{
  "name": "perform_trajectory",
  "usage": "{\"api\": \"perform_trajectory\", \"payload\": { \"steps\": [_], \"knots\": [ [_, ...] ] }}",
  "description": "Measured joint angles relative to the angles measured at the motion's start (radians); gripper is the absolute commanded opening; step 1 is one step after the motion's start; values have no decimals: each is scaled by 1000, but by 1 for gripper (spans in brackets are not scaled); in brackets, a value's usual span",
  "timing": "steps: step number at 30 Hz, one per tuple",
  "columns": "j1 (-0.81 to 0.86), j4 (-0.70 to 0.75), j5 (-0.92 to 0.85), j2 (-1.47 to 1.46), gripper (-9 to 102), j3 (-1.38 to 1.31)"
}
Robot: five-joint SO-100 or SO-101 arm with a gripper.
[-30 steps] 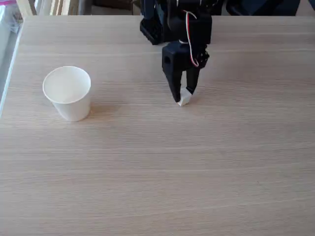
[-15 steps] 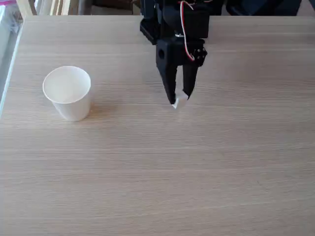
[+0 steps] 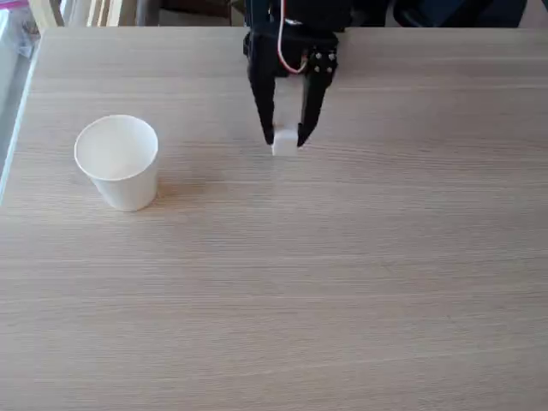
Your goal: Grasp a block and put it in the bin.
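Nearest the camera, the pale wood-grain table (image 3: 342, 291) lies bare across the lower part of the fixed view. Farther back, at the left, the white paper cup (image 3: 118, 163) stands upright with its round rolled rim open to the camera, well apart from the arm.

Beyond that, near the middle of the view, the black gripper (image 3: 285, 139) points down with its two fingers a small way apart, about the width of the white cube (image 3: 283, 141) that sits pinched between their tips. The left finger (image 3: 265, 111) and the right one press on opposite sides of the block, and the cube hangs clear above the table. A red and white wire (image 3: 287, 53) loops over the wrist above the fingers, and the rest of the arm (image 3: 295, 17) rises out of the top edge.

Compared with half a second ago, the gripper and the cube have shifted toward the far edge of the table and slightly left, closer to the cup's side; the jaws have the same narrow gap, and the cup has not moved.
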Motion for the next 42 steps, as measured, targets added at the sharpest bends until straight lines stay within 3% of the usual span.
{"api": "perform_trajectory", "payload": {
  "steps": [20,42],
  "knots": [
    [318,-97,46,-489,0,-440],
    [581,-152,-55,-572,0,-468]
  ]
}}
